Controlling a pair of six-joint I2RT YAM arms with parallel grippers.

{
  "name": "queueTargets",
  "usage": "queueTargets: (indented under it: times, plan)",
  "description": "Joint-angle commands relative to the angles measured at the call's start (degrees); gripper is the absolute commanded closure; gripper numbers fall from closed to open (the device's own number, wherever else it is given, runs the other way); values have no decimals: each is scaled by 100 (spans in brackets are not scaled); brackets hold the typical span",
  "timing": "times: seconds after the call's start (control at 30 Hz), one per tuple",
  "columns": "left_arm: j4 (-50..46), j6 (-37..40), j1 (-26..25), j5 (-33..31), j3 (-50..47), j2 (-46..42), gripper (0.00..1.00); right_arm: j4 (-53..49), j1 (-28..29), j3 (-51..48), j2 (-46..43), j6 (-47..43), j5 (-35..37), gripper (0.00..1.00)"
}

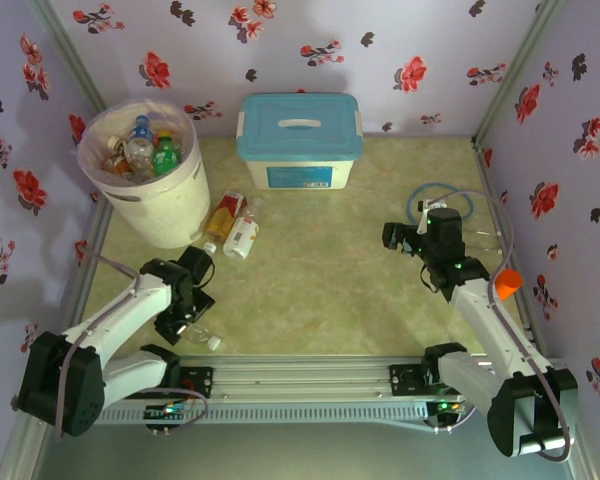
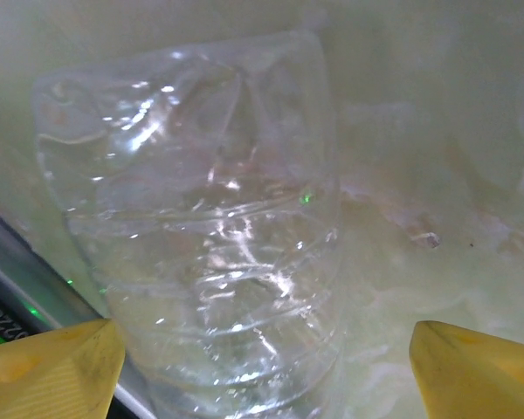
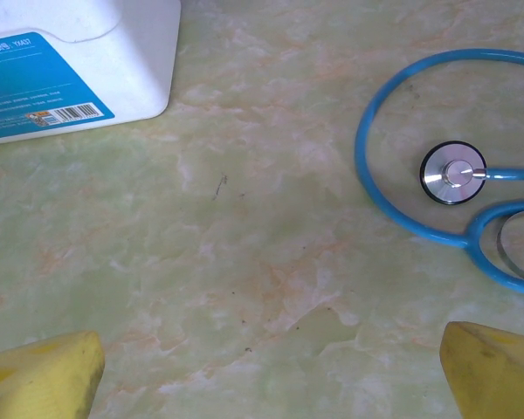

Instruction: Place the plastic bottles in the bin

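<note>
Top view: left arm (image 1: 120, 315) folded low at lower left, wrist pitched down. The left gripper (image 1: 187, 325) sits over a clear bottle (image 1: 202, 338) that lies on the desk (image 1: 320, 260) just above the base rail (image 1: 300, 375). Right arm (image 1: 480, 300) stretches up the right side, with the right gripper (image 1: 393, 238) pointing left above bare desk, near a blue stethoscope (image 1: 442, 192). The bin (image 1: 155, 195) is upper left, with several bottles in the bin (image 1: 145, 145). Two more bottles (image 1: 235, 225) lie on the desk touching the bin's lower right side. A white box with light-blue lid (image 1: 300, 140) is top centre. An orange cylinder (image 1: 507, 283) sits by the right forearm. Desk top is pale green marble pattern, and the walls (image 1: 380, 40) are lilac with a red and black flower print.

Left wrist: left gripper (image 2: 262, 371) released, yellow fingertips (image 2: 48, 367) wide apart. The clear bottle (image 2: 201, 236) lies between them and I can't tell if they touch it. Base rail (image 2: 17, 288) at lower left.

Right wrist: right gripper (image 3: 266, 375) released, fingertips (image 3: 35, 375) spread over bare desk (image 3: 244, 244), nothing between them. Stethoscope (image 3: 452, 172) at right and the box corner (image 3: 70, 70) upper left, well apart.
</note>
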Motion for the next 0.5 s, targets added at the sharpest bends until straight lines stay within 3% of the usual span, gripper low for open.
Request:
queueTargets:
  times: [0.0,0.17,0.47]
  plan:
    - [286,-225,38,98,-148,71,16,-67,-42,164,-28,-118,150,1]
    - [656,-252,39,160,-293,146,20,-54,-42,149,-11,-118,146,1]
    - [1001,-194,40,120,-314,346,36,-44,-42,146,-20,-88,176,1]
